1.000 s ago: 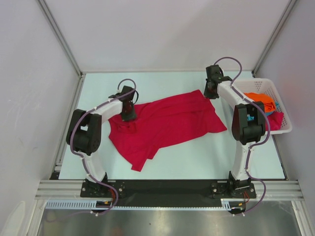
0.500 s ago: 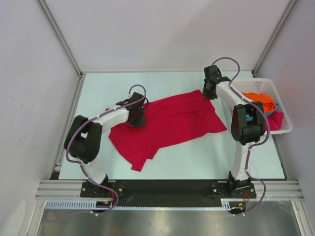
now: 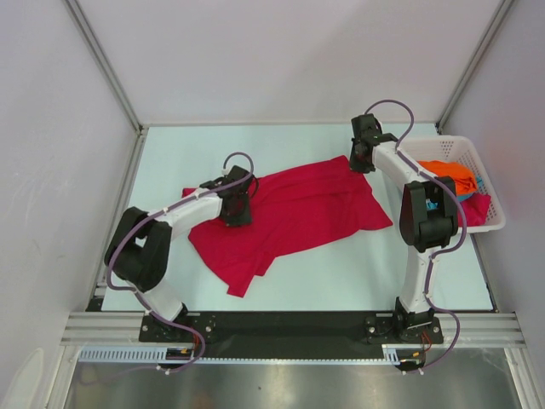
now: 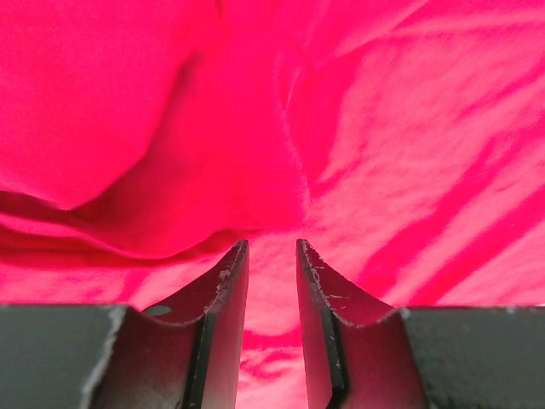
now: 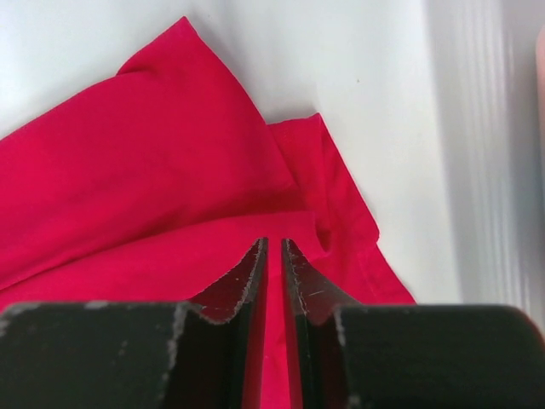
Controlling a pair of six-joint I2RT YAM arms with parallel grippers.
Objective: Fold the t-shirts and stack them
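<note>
A crimson red t-shirt [image 3: 298,213] lies spread and wrinkled across the middle of the table. My left gripper [image 3: 237,209] is low over its left part. In the left wrist view its jaws [image 4: 272,247] stand a little apart and open, with red cloth [image 4: 409,128] filling the view beneath them. My right gripper [image 3: 361,158] is at the shirt's far right corner. In the right wrist view its jaws [image 5: 272,243] are nearly together, shut on nothing, above the red shirt [image 5: 153,170]. An orange t-shirt [image 3: 447,173] and a bit of teal cloth [image 3: 436,204] lie in the basket.
A white slatted basket [image 3: 477,145] stands at the right edge of the table, behind the right arm, with more red cloth [image 3: 479,209] hanging over its near side. Bare pale table [image 3: 170,162] surrounds the shirt. Metal frame posts and walls close in the far corners.
My left gripper has moved right and slightly nearer across the shirt's left part, uncovering a sleeve at the left. My right gripper has shifted a touch to the left at the corner.
</note>
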